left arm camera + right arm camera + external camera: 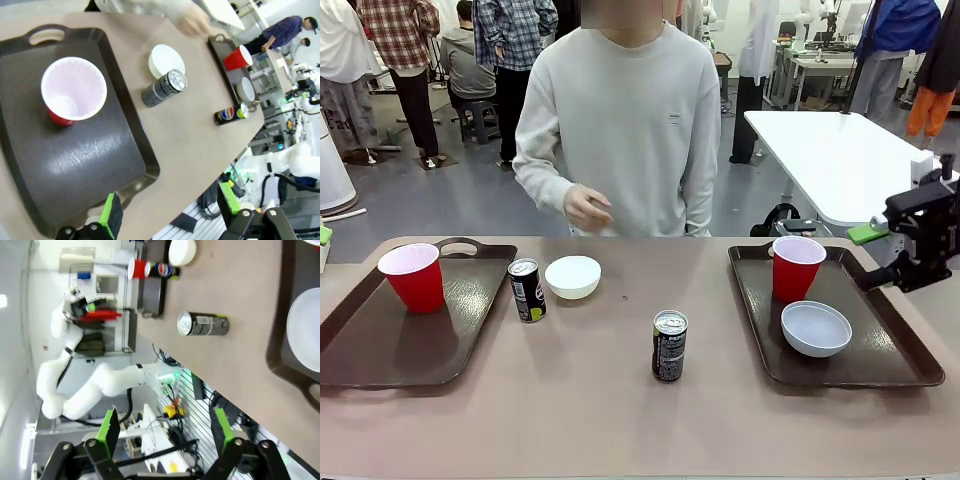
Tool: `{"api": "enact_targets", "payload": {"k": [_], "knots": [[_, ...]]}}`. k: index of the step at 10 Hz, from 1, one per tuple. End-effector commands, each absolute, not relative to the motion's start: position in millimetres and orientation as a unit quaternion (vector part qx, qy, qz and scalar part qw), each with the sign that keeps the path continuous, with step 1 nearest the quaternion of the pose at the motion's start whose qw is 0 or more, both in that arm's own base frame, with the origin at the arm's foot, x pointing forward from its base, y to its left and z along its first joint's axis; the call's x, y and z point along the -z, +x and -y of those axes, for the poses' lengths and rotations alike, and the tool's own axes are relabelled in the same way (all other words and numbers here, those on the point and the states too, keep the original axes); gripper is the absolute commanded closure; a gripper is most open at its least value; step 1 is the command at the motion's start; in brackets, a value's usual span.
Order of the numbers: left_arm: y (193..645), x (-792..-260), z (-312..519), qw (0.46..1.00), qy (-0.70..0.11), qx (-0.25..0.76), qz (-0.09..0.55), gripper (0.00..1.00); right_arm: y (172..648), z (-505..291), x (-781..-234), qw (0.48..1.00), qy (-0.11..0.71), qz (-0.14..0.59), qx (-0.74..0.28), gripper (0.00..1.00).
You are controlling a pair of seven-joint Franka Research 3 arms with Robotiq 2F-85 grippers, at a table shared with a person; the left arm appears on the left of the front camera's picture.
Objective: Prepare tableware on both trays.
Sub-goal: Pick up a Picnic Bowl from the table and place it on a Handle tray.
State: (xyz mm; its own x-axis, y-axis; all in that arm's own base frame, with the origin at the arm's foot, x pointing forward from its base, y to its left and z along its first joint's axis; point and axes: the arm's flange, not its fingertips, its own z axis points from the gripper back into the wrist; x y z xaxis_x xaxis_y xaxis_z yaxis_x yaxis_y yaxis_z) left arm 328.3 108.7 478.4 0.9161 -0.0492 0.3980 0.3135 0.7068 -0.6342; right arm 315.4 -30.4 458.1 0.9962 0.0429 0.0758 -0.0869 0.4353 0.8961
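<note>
Two trays on the table here, one at each end. The left tray (380,350) has just a red cup (413,277) on it, standing upright in the far left part. The right tray (750,320) has the other red cup (796,267) upright toward its far side. A white bowl (816,328) sits just in front of that cup, on the near side.

The rest of the stuff is out on the bare table (600,410) between the trays. One can (527,289) stands just right of the left tray, and a second white bowl (573,276) is right beside it on its right. The second can (669,345) stands on its own near the middle, closer to the near edge.

The person across the table has a hand (588,209) loosely curled above the far edge, not touching anything.

The left gripper (170,207) hangs up high over the near end of the left tray, fingers spread wide with nothing between them. The right gripper (164,432) is out by the right edge of the table, past the right tray, also wide open and empty.
</note>
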Motion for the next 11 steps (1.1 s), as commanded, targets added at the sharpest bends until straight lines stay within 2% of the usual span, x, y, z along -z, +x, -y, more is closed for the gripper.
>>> {"api": "enact_targets", "payload": {"k": [1, 2, 3, 9, 10, 11], "knots": [[328, -479, -110, 0.902, -0.377, 0.105, 0.183, 0.0, 295, 34, -465, 0.853, 0.517, 0.061, 0.005, 0.05], [328, -479, -110, 0.902, -0.377, 0.105, 0.183, 0.0, 288, 42, -467, 0.859, 0.507, 0.071, 0.029, 0.05], [328, -479, -110, 0.902, -0.377, 0.105, 0.183, 0.0, 314, 41, -460, 0.85, 0.526, 0.033, -0.021, 0.05], [328, -479, -110, 0.902, -0.377, 0.105, 0.183, 0.0, 314, 41, -460, 0.85, 0.526, 0.033, -0.021, 0.05], [328, -478, -109, 0.906, -0.37, 0.1, 0.179, 0.0, 314, 41, -460, 0.85, 0.526, 0.033, -0.021, 0.05], [335, -503, -97, 0.923, -0.328, 0.078, 0.187, 0.0, 314, 41, -460, 0.85, 0.526, 0.033, -0.021, 0.05]]}}
